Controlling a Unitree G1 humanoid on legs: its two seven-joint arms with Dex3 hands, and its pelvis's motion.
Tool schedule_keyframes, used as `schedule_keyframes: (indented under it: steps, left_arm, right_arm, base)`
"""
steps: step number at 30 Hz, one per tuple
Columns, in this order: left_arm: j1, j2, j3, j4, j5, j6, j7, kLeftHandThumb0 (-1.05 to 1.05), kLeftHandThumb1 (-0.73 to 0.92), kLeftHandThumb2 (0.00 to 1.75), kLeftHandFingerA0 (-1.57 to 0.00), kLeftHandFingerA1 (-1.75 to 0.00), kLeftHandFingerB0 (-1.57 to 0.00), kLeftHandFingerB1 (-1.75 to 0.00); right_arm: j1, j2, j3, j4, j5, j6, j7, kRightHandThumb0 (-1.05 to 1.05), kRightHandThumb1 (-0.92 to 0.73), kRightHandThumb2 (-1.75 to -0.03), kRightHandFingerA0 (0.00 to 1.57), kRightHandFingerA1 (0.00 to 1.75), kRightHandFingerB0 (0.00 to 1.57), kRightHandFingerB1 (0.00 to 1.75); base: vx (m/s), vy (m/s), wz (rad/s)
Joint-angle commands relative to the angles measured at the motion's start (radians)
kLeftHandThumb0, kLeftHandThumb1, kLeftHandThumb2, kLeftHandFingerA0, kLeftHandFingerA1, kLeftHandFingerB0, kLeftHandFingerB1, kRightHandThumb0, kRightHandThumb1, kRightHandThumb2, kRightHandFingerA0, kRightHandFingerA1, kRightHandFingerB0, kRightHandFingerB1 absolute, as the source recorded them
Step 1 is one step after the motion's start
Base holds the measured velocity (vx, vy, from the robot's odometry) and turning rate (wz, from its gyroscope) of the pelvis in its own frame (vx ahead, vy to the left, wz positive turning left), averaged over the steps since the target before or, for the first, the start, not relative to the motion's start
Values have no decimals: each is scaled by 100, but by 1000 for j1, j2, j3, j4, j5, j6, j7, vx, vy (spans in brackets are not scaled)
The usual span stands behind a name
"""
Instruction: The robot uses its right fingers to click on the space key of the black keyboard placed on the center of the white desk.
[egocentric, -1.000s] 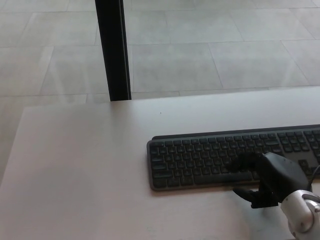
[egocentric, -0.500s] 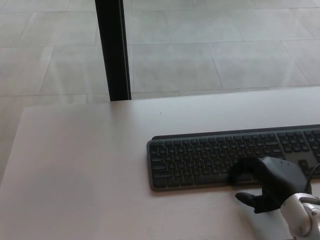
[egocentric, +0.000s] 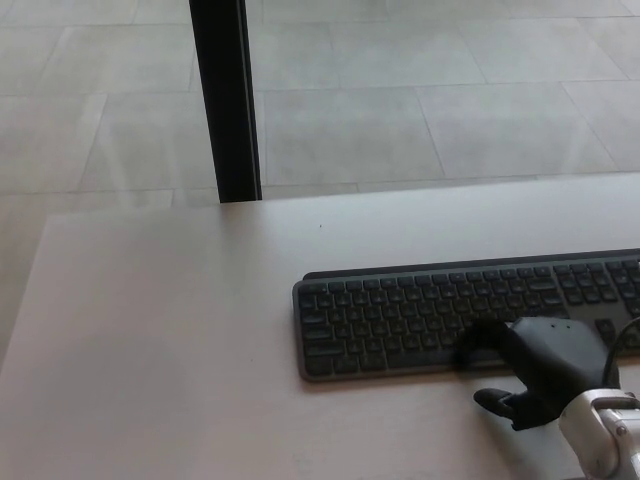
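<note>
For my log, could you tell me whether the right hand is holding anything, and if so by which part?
Nothing is held. The right hand only reaches its fingers down onto the bottom key row of the keyboard.

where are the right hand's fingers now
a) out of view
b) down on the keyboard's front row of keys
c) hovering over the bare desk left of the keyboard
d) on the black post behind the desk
b: the right hand curls its fingers down onto the front key row of the black keyboard, near its front edge on the white desk.
</note>
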Motion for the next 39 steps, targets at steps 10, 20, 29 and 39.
schedule_keyframes:
  steps: [10, 20, 29, 39]
  left_arm:
    - [-26, 36, -15, 10, -9, 0, 16, -53, 68, 60, -71, -82, -63, -60]
    - [-18, 35, -27, 8, -10, -8, 15, -54, 70, 61, -67, -76, -58, -59]
    - [-12, 36, -33, 8, -9, -7, 17, -54, 70, 61, -69, -80, -60, -59]
    - [0, 33, -40, 5, -8, -18, 17, -55, 70, 61, -67, -77, -63, -59]
  right_arm:
    - [38, -53, 152, 24, -180, -25, -34, -41, -63, -65, 71, 156, 58, 46]
    - [75, -94, 183, 7, -211, -69, -64, -43, -62, -64, 71, 154, 58, 46]
    - [54, -101, 158, -1, -200, -66, -46, -40, -65, -64, 71, 158, 57, 46]
    - [31, -12, -118, -114, 89, -26, 90, -38, -59, -63, 91, 149, 65, 45]
  base:
    - [0, 0, 0]
    - [0, 0, 0]
    - [0, 0, 0]
    - [0, 0, 0]
